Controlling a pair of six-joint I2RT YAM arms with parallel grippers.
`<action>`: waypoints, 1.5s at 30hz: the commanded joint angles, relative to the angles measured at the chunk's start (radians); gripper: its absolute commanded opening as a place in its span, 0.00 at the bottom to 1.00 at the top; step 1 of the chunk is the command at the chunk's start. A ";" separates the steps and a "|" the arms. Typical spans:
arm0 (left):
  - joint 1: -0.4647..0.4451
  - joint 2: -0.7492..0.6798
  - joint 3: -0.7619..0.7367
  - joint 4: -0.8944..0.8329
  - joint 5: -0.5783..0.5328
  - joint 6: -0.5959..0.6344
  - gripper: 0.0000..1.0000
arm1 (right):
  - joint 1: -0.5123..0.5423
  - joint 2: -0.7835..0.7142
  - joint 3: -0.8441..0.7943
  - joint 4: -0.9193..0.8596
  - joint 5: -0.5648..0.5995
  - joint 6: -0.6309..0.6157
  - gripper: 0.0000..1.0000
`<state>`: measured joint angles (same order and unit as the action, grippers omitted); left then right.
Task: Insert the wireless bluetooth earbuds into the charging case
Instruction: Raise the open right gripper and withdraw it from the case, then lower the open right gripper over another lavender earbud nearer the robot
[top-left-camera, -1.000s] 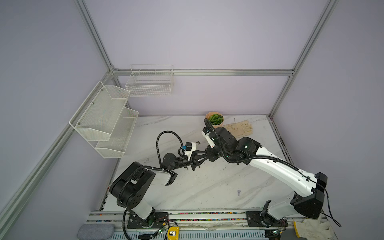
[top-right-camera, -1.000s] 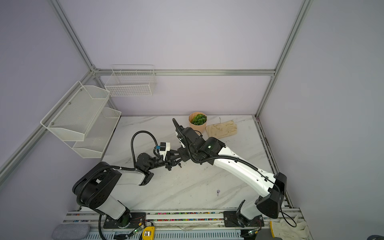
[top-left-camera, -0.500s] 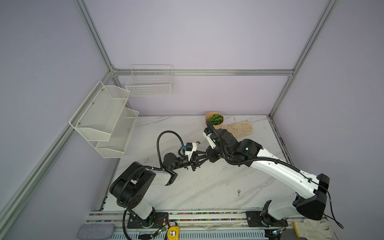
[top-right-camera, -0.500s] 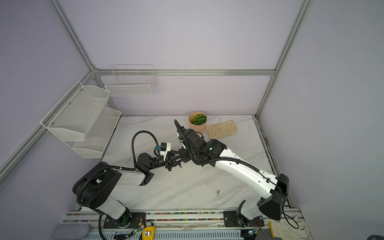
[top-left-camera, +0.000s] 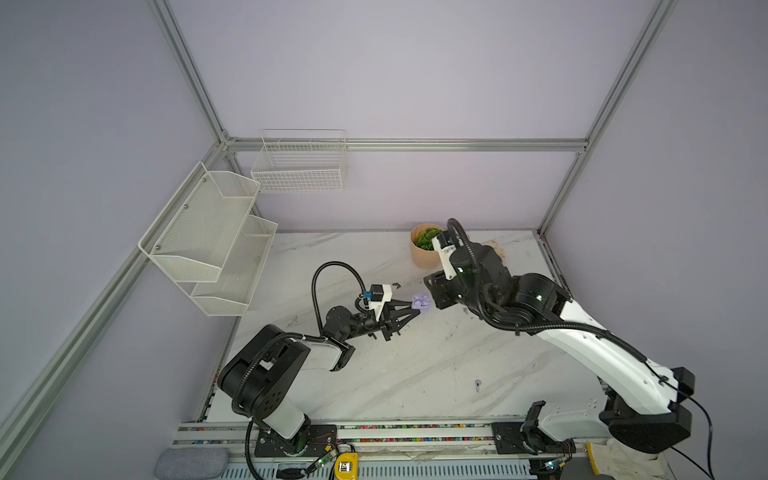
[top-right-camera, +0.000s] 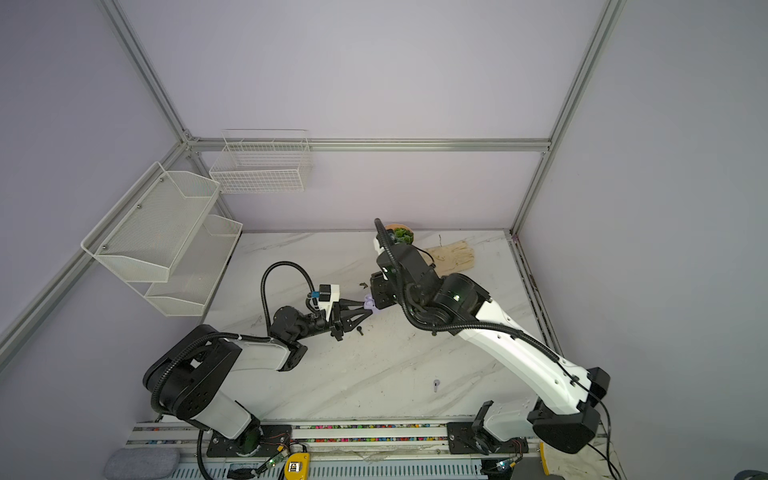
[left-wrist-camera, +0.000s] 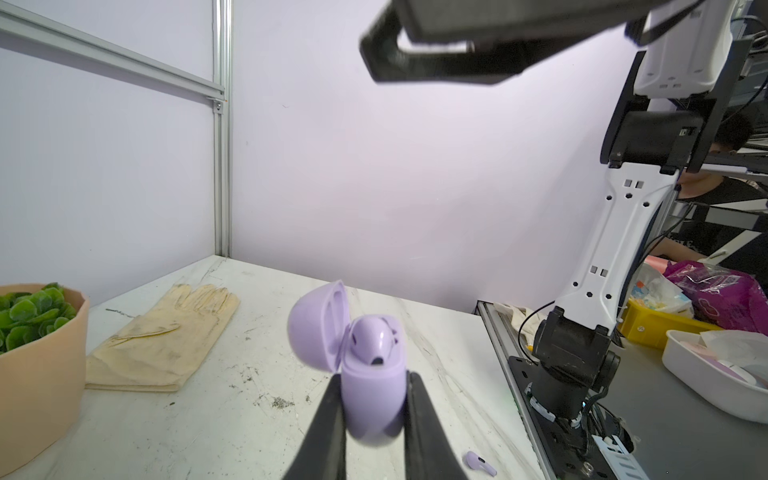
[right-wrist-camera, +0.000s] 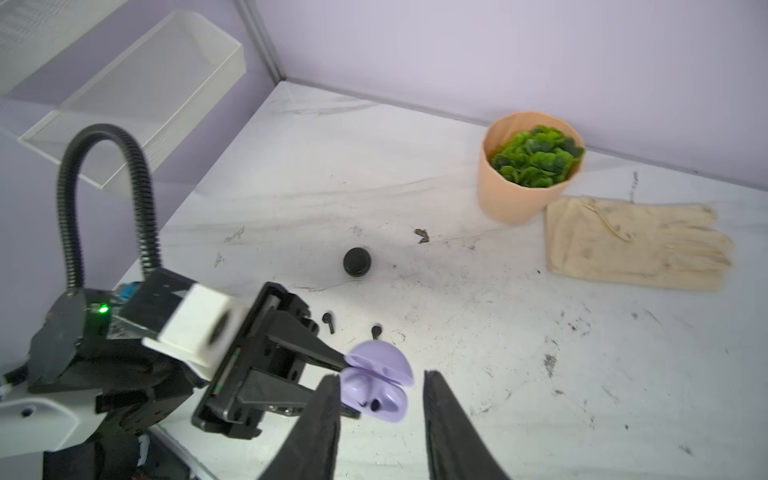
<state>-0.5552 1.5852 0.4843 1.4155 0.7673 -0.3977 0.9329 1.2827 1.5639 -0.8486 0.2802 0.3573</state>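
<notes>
while my left pincer (left-wrist-camera: 374, 379) clamped the open lilac case (left-wrist-camera: 376, 409), my right pincer (right-wrist-camera: 381, 376) hovered above.
right jaws stood part-open, empty; one earbud (left-wrist-camera: 371, 340) sat inside.

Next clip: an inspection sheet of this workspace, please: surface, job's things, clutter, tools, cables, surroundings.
Surface: marble-look tabletop, scuffed and speckled with dirt.
Job's things: lilac case, lid open, one lilac earbud seated in it; second lilac earbud loose on the tabletop; black case and two black earbuds lying apart from it.
Clutter: potted plant, glove.
Tools: left tool shut on lilac case; right tool open over it.
Cables: black hose loops above left arm.
Surroundings: wire shelves and wire basket on the walls.
</notes>
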 joint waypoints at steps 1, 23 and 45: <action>-0.019 -0.058 -0.042 0.086 -0.027 0.014 0.00 | -0.066 -0.132 -0.181 -0.139 0.139 0.285 0.39; -0.056 -0.054 -0.065 0.087 0.004 -0.012 0.00 | -0.171 -0.192 -1.000 0.118 -0.305 0.643 0.47; -0.057 -0.061 -0.074 0.087 -0.006 0.000 0.00 | -0.167 -0.141 -1.027 0.139 -0.287 0.686 0.30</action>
<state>-0.6109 1.5337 0.4408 1.4281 0.7589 -0.4084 0.7639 1.1603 0.5407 -0.6857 -0.0078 0.9993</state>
